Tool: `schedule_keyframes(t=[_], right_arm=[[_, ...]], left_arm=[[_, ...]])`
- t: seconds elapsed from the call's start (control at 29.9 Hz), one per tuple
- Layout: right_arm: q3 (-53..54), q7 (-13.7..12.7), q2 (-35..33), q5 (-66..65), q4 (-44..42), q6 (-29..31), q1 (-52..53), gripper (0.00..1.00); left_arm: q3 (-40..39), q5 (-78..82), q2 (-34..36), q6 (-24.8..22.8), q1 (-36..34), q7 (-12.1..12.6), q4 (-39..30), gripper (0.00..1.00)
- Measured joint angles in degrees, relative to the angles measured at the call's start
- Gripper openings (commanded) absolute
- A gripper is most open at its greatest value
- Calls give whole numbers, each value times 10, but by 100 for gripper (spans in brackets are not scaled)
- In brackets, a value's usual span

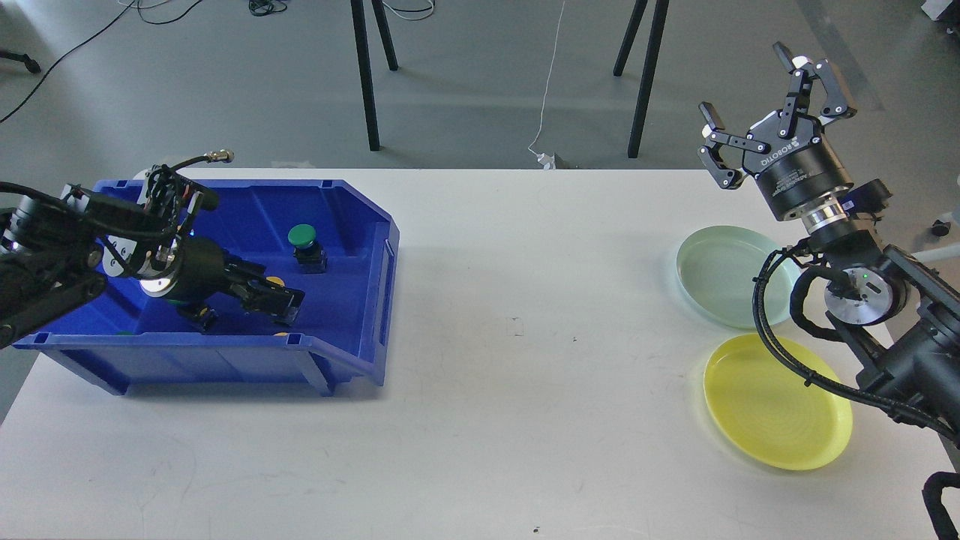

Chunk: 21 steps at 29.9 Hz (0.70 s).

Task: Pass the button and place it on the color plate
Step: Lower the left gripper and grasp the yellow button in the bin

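My left jaws (281,300) reach down into the blue bin (360,300) at the left end of the white bench (525,337); they show dark and end-on, so I cannot tell whether they are spread or pressed together. A green button (304,238) on a black base stands upright in the bin, just beyond them. Bits of yellow show beside the jaws, too hidden to name. The bench top is matte white with a few small marks. Behind it lies a grey floor with black stand legs (365,75) and a white cable (551,82). On the right rest a pale green plate (712,274) and, nearer me, a yellow plate (772,405). My right jaws (757,101) hang above the bench's far edge, spread wide and holding nothing.
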Motion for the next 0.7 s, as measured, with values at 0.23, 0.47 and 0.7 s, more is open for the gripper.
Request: schedule_keyframes(t=[0.23,0.47,0.7], right_arm=[[0,0,0,0,2,0,-5,99],[0,0,0,0,2,0,-9,99],[1,1,0,0,2,0,-9,99]], left_arm=[[1,1,-9,0,2,0,14,58],[1,0,-10,-1,8,0,14,38],[0,-3,-8,-3,9,0,13,11]])
